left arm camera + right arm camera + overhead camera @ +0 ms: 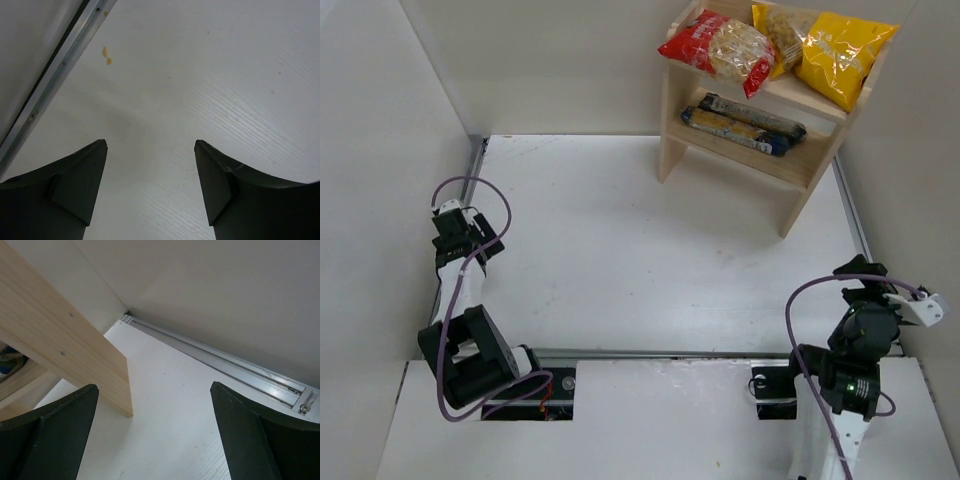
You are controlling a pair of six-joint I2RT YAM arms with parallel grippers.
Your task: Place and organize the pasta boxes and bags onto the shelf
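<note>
Pale unfinished-wood shelf (pixel 670 120) sits at about 1 o'clock on the table (pixel 620 250): two tiers, flat plank side legs, standing skewed to the back wall (pixel 550 60). Top tier: red bag (pixel 695 40) with a clear window showing pale short pasta lies at the 9 o'clock end and overhangs the front edge. Crinkly glossy yellow bag (pixel 845 55) is at the 3 o'clock end, also hanging over the edge. Between them is a yellowish piece with pasta showing, cannot tell if it is a separate pack. Lower tier: two long slim dark-blue spaghetti packs (pixel 750 115) with clear middles lie side by side lengthwise, close together. Table is white with fine grain lines and has two small yellow specks (pixel 106 55) near the aluminium rail (pixel 55 85) along its edge. Left arm (pixel 460 290) is folded at about 8 o'clock, elbow low by its base, wrist pointing toward 12. Left gripper (pixel 150 144) has dark matte fingers spread apart over bare table, holding nothing. Right arm (pixel 850 370) is bunched up at about 4 o'clock, close to its base. Right gripper (pixel 154 386) has fingers wide apart with nothing between them, and sits high beside a shelf leg (pixel 75 355) at its 10 o'clock
</note>
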